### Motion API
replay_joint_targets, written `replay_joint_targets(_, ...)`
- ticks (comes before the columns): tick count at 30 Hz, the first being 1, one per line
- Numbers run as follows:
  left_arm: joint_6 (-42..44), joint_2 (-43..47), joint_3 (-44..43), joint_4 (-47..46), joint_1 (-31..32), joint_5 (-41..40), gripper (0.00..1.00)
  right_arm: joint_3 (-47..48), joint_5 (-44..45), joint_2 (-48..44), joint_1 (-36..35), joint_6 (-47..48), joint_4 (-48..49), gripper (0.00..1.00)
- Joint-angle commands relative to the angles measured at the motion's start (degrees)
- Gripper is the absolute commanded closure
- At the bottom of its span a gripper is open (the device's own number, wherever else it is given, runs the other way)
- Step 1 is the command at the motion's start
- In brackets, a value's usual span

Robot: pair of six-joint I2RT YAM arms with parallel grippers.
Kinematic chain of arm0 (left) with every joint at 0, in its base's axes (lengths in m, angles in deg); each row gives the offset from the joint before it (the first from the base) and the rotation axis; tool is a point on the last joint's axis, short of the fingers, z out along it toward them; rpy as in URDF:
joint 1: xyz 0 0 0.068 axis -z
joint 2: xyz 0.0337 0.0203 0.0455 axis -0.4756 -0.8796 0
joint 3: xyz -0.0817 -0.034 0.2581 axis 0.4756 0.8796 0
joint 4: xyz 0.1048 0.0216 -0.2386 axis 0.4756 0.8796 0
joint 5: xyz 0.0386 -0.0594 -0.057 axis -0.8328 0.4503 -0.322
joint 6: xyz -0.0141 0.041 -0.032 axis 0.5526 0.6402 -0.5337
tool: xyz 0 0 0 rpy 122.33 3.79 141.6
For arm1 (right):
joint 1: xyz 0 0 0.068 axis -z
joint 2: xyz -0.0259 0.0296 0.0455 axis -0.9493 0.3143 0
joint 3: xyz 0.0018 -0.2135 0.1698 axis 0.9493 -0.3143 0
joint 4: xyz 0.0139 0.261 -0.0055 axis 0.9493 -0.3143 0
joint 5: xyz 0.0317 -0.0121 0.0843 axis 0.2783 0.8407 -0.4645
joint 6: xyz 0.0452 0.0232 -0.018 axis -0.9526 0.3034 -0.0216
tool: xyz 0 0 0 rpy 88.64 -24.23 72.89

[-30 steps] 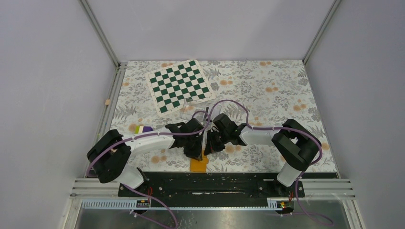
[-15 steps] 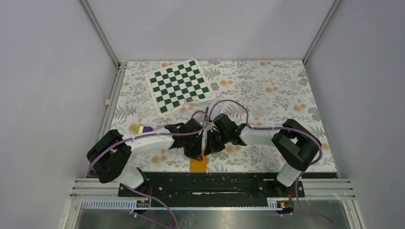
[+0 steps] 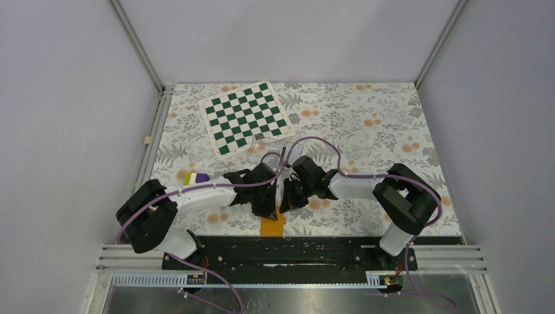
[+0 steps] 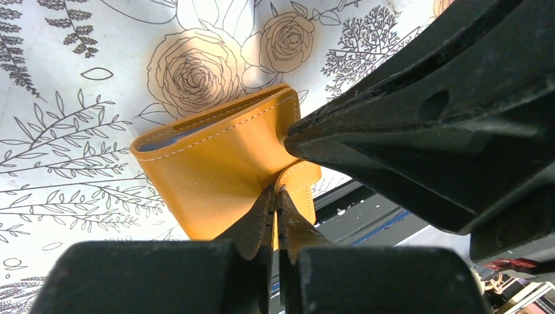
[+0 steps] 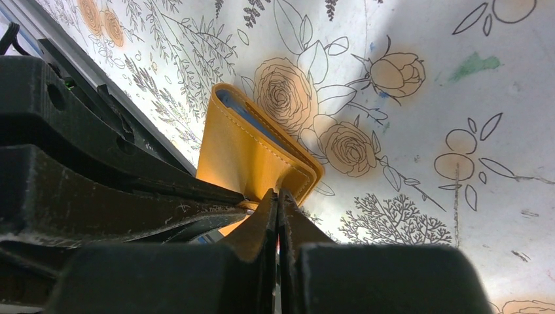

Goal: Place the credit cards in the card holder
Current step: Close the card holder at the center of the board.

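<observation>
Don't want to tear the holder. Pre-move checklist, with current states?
1. Left tool shut on holder flap: ok.
2. Right tool shut on holder corner: ok.
3. Holder open enough for a card: not ok, only a thin blue slit shows.
4. Cards located: cannot tell; a purple-green item lies beside the left arm.
5. Tool clearance: not ok, the heads nearly touch.
6. Margin to table edge: not ok, holder sits at the near edge.

arms folded inward, left gripper (image 4: 275, 203) and right gripper (image 5: 277, 199) clamped, tips close
</observation>
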State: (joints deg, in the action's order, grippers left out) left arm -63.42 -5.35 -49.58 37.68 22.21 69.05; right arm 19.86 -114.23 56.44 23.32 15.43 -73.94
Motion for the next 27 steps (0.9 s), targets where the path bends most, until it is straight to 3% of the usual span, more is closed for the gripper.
replay_joint_targets(1,1.4,1.0,-0.7,1.6,-0.2,-2.7,1.0,2.1,-0.3,-1.8,-0.8,0.5,-1.2,1.0)
replay_joint_targets(18,1.5,4.2,-0.8,-1.3,-1.0,-2.0,1.0,2.2,-0.9,0.4,-0.8,0.7,-1.5,1.0)
replay_joint_targets(27,3.1,1.9,-2.0,2.7,-1.4,-4.4,1.0,2.5,-0.9,0.5,-0.8,0.8,-1.7,1.0)
